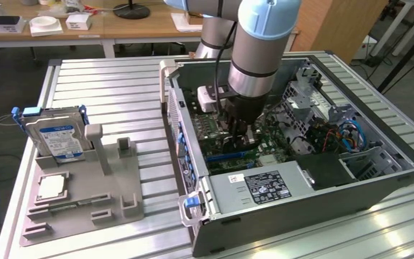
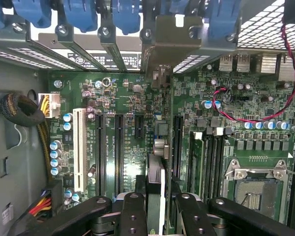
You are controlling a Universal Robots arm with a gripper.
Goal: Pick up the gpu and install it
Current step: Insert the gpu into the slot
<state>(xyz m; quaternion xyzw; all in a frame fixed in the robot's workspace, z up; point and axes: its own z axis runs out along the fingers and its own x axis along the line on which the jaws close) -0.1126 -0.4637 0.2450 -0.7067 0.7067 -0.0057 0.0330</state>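
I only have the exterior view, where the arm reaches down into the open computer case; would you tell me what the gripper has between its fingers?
Observer: In the wrist view the gripper is closed on the gpu, seen edge-on between its fingers.
Operator: Thank you. Where does it sit over the motherboard?
Observer: It stands over the motherboard between long black expansion slots; a white slot lies further off.
Operator: Is any cable close to it?
Observer: A red wire loops across the board near the CPU socket, well apart from the gpu.
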